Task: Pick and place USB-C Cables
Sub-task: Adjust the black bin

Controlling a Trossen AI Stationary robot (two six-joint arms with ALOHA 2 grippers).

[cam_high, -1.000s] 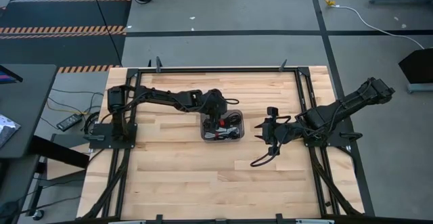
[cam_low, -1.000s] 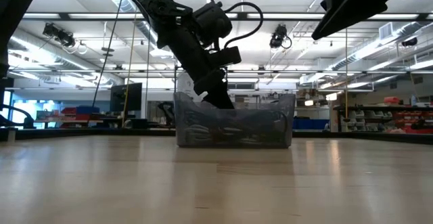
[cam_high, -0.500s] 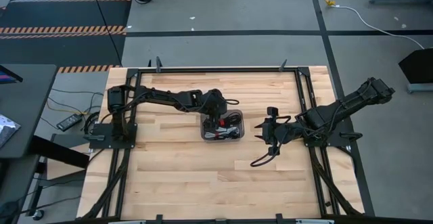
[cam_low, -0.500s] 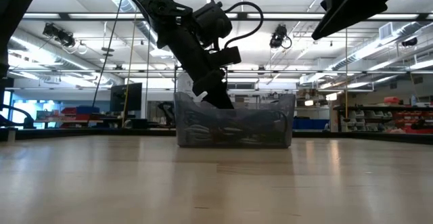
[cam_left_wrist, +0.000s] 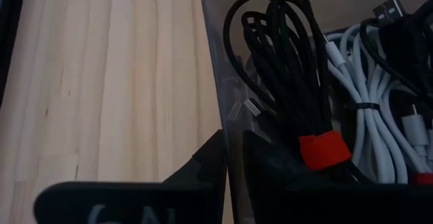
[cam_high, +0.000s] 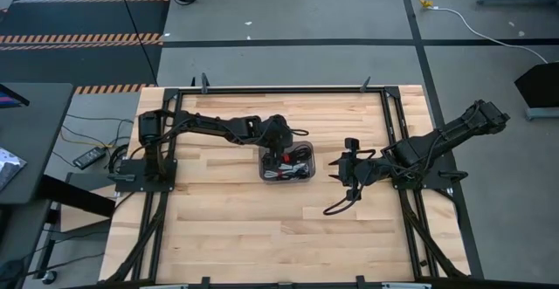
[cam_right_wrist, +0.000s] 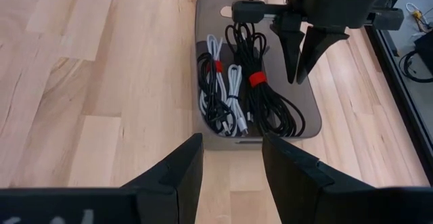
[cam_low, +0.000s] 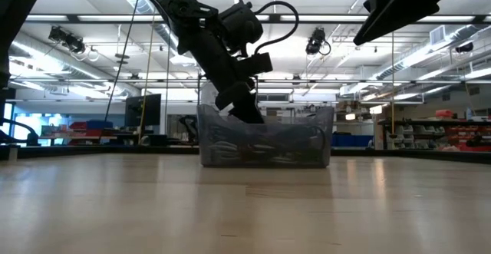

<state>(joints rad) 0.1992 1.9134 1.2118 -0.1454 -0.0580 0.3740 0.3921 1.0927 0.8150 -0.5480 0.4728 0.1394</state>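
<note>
We count four cable bundles in the grey tray mid-bench: two black, two white. The left end effector hangs at the tray's rim beside the red-banded black bundle, fingers nearly shut, gripping nothing we can make out. The right end effector waits open beside the tray; bundles overlap, so our count's rough.
</note>
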